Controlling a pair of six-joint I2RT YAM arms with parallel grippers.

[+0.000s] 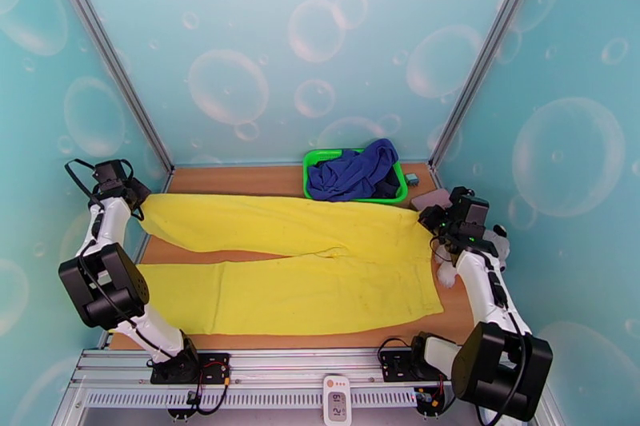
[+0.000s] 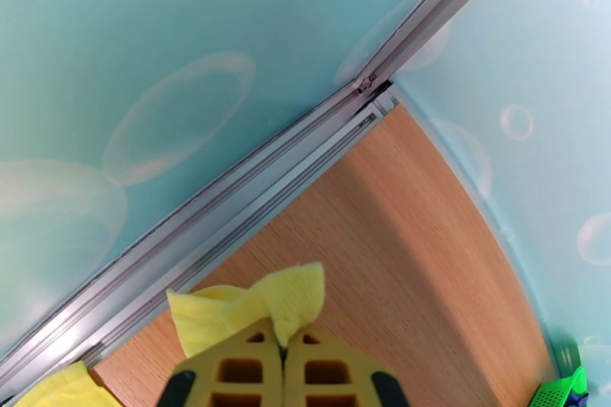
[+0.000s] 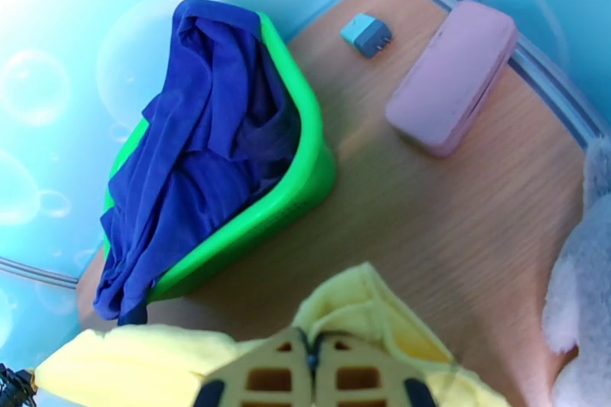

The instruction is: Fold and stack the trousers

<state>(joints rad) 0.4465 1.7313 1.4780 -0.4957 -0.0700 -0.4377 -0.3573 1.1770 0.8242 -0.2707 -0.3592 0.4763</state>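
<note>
The trousers (image 1: 296, 260) lie spread flat across the wooden surface (image 1: 240, 180). They are bright yellow, soft and faintly creased, with the waist to the right and both long legs reaching left. The legs part in a narrow V, leaving a thin wedge of bare wood between them near the left side.

The left jaws are pressed together on the hem corner of the far leg, and a small ruffled tuft of yellow cloth stands up past their tan, ribbed tips. The right jaws are likewise shut, pinching the far corner of the waistband, which bunches in soft folds on either side.

Behind the waist, against the back wall, stands a glossy green plastic basket (image 1: 307, 176) with rounded corners. A limp dark blue cloth (image 1: 356, 172) is heaped in it and drapes over its rim. To its right lie a smooth pink oblong case (image 3: 450, 80) with rounded ends and a small blue-grey block (image 3: 368, 34), which looks like a plug adapter. A fuzzy white plush (image 3: 580, 286) sits at the right edge.

Aluminium rails (image 2: 229, 202) border the surface below the bubble-printed walls (image 1: 264, 60). The bare wood is a strip behind the far leg, left of the basket, and a patch between basket, case and waistband. The near leg runs close along the front edge.
</note>
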